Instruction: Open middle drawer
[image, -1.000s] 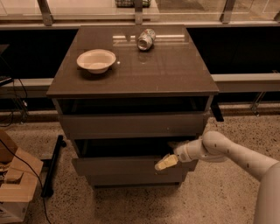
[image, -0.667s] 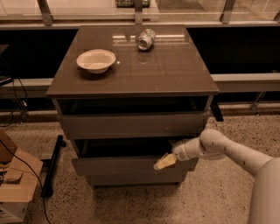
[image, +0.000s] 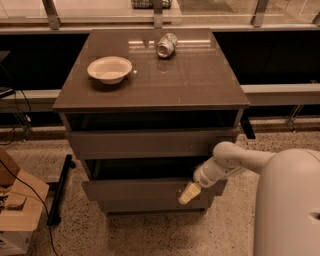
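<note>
Since a second earlier, the gripper (image: 189, 193) had dipped a little lower against the cabinet's front. The rounded joint behind it had shifted left, and the robot's pale body filled more of the lower right corner. The drawers, bowl and can lay as before.

The arm (image: 227, 159) reached in from the right, low and nearly level. It bent at the rounded joint and then sloped down and to the left through a short wrist to the yellowish gripper. The gripper pointed down-left and lay over the right part of the middle drawer (image: 135, 190), at its front face. Whether it actually touched the front could not be made out, nor could I tell whether the gripper was open or closed.

The middle drawer sat in the brown cabinet (image: 195, 82), pulled out a little, with a dark strip of its inside showing above its front. The top drawer (image: 145, 144), wider and taller, also stood slightly out, with a dark gap under the cabinet top. The bottom drawer (image: 150, 205), the narrowest, showed just below the middle one.

On the cabinet top a white bowl (image: 109, 69) stood upright near the left side. A can (image: 166, 45) lay on its side toward the back, well apart from the bowl. A cardboard box (image: 20, 215) sat on the speckled floor to the left.
</note>
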